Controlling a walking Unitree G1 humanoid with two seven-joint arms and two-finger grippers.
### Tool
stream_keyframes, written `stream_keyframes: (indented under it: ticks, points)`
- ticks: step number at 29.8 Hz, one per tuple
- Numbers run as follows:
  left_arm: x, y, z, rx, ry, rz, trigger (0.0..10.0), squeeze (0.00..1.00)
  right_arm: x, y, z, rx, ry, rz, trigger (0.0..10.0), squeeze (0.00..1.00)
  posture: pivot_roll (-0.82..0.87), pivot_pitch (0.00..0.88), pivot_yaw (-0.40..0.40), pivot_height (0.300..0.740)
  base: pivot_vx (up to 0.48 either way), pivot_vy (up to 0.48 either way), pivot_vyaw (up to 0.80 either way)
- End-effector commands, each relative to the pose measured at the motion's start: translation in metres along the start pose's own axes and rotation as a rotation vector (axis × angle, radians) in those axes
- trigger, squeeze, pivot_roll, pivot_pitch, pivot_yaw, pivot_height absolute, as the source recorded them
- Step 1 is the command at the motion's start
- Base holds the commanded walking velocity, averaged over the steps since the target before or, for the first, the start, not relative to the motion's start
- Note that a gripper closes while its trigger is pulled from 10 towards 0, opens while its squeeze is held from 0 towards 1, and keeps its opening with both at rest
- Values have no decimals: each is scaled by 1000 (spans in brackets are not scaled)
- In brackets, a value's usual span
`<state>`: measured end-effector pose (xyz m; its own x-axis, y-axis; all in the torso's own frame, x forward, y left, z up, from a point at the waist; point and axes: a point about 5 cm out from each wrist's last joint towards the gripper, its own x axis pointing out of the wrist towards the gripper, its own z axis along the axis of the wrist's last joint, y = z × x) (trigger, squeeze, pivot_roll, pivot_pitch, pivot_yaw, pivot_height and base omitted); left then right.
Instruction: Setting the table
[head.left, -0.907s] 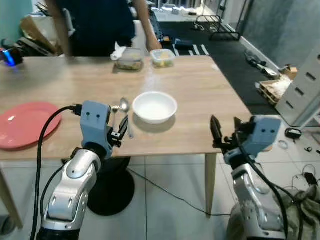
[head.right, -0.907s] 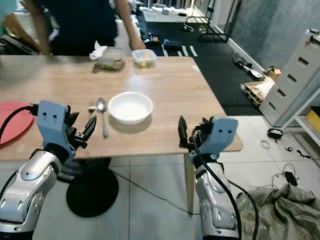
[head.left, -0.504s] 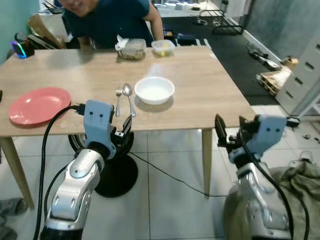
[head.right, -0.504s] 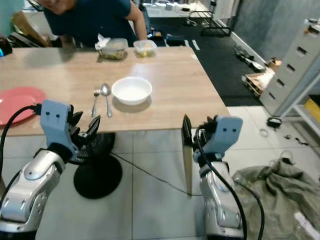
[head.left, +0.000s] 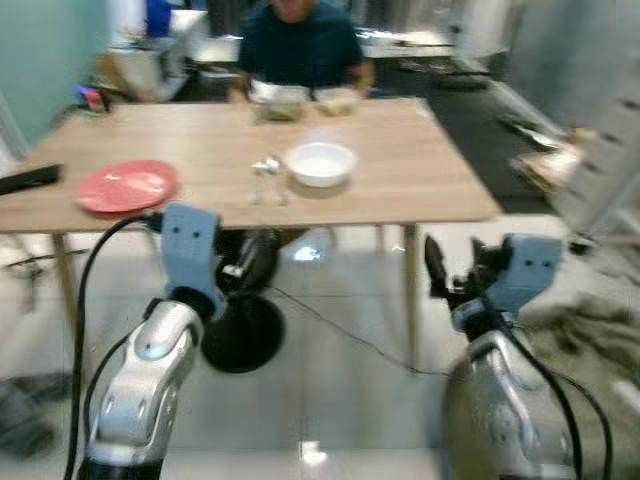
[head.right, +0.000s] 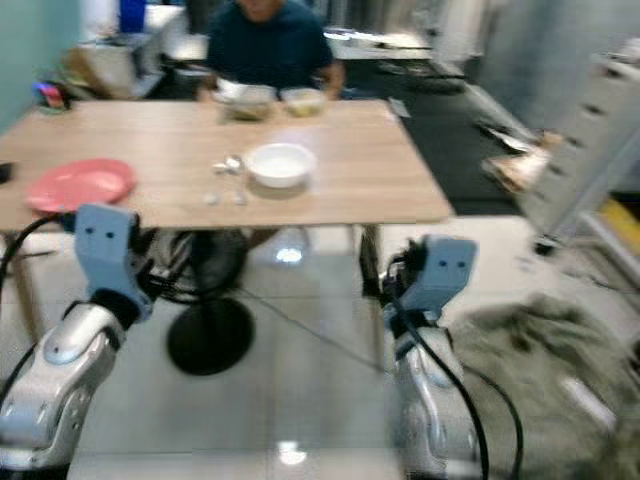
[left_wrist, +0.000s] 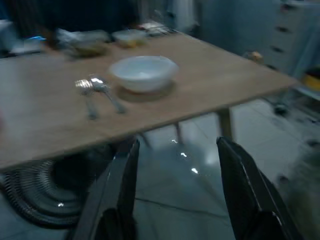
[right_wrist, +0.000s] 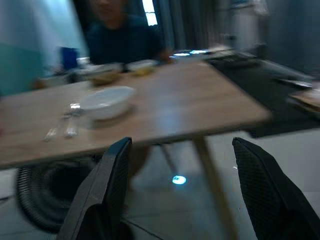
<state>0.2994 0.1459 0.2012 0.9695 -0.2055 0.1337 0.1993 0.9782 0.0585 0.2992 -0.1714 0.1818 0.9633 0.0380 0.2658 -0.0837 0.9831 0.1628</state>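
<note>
Low in the frame, the left gripper (left_wrist: 175, 200) and right gripper (right_wrist: 182, 195) hang over the tiled floor (head.left: 340, 400) short of the table (head.left: 420, 180), each with jaws spread wide and empty. Above centre on the tabletop sit a white bowl (head.left: 320, 163), a spoon (left_wrist: 107, 92) and fork (left_wrist: 86, 95) just left of it, and a red plate (head.left: 127, 186) toward the left edge. At the top, a person (head.left: 300, 45) sits behind two food containers (head.left: 305, 98).

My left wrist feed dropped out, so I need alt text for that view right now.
The left gripper is open and empty, held above table height, its two black fingers framing the near edge of a wooden table. On the table sit a white bowl with a spoon and fork beside it.
</note>
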Motion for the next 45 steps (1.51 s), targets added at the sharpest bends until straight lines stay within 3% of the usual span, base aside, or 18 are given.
stream_keyframes:
  ticks: [1, 16, 20, 28, 39, 45]
  points:
    - [0, 1, -2, -3, 10, 1, 10000, 0, -1, 1, -3, 9, 16, 1, 10000, 0, 21, 0, 81, 740, 0, 0, -800]
    - [-1, -1, -7, -3, 26, -14, 10000, 0, -2, 0, -5, 14, 24, 4, 10000, 0, 17, 0, 81, 740, 0, 0, -800]
    - [-7, 3, -24, 6, 89, 1, 10000, 0, -4, -1, -11, 3, 49, 6, 10000, 0, 17, 0, 79, 740, 0, 0, -800]
    - [-13, 5, -34, 25, 132, 8, 10000, 0, -8, -5, -19, -16, 82, -7, 10000, 0, 18, 0, 78, 740, 0, 0, -800]
    - [-8, -3, -27, 35, 108, -32, 10000, 0, -9, -8, -17, -19, 81, -22, 10000, 0, 13, 0, 81, 740, 0, 0, -800]
    - [-11, -11, -33, 82, 134, -77, 10000, 0, -10, -9, -19, -24, 88, -24, 10000, 0, 10, 0, 81, 740, 0, 0, -800]
